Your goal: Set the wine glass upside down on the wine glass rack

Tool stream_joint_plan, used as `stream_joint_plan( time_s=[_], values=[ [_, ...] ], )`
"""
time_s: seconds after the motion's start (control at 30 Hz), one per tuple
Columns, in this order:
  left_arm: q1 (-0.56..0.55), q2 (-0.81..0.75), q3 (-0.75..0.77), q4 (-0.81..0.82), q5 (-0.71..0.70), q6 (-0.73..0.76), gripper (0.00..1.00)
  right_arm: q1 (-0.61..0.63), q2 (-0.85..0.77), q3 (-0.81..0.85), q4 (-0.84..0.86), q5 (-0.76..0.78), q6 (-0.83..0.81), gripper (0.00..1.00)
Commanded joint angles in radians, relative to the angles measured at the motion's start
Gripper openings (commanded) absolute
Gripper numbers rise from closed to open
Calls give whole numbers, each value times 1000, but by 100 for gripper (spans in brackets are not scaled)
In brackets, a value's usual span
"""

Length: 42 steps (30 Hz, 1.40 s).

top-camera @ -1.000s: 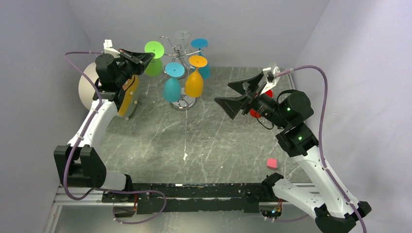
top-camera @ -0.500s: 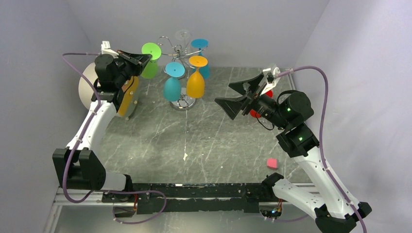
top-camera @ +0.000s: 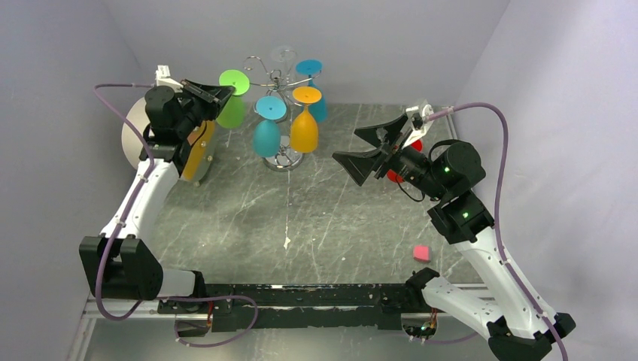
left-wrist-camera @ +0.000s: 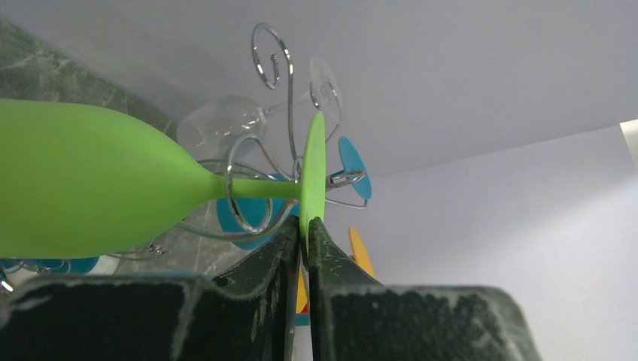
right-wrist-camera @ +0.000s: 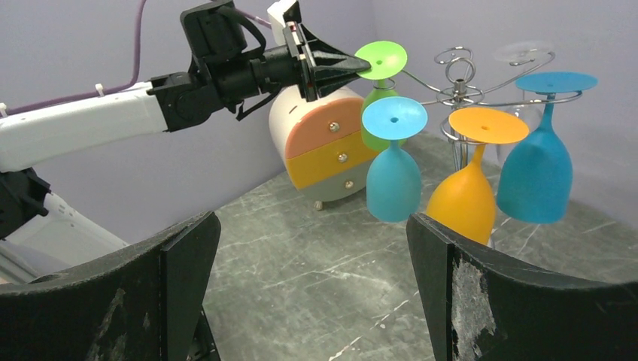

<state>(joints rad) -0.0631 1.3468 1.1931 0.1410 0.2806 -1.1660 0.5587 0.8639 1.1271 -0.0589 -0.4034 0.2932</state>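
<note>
Left pincer has slid a little sideways and still seems to pinch the green wine glass by its flat round foot. Its bowl hangs down just under the tips, stem inside a loop of the silver rack. Right pincer is wide open, holding nothing. Grey streaky table, pale purple walls.

Marbled table bears wine glass rack, drawer cabinet, pink cube.

Reached up and back with the left arm, elbow low at the near left, wrist level at the far left. Pinched the foot rim of the green wine glass between the nearly closed fingers of the left gripper. Held the right arm bent over the right side, forearm pointing left, with the right gripper spread wide and empty.
</note>
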Motion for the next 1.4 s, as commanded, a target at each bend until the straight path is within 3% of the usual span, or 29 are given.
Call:
stream_joint_plan(
  time_s=[0.0,0.43,0.67,0.77,0.87,0.97,1.13,1.37],
  values=[
    [2,-28,-31,6,25,12,14,4,-7,0,3,-6,-25,100],
    [2,-62,-40,-68,-14,87,27,4,23,8,-12,30,-30,100],
    [2,-133,-73,-128,-89,166,45,4,56,9,-62,189,-29,100],
    [2,-173,-95,-145,-123,209,63,4,69,0,-76,292,-30,100],
    [2,-215,-83,-206,-158,288,74,4,85,-18,-85,370,-34,100],
    [2,-270,-82,-258,-177,372,100,4,126,-30,-114,467,-53,100],
    [2,-383,-116,-334,-163,518,99,5,250,35,-227,617,-122,100],
    [2,-581,-302,-354,-39,708,99,-11,369,79,-213,888,-214,94]
  ],
)
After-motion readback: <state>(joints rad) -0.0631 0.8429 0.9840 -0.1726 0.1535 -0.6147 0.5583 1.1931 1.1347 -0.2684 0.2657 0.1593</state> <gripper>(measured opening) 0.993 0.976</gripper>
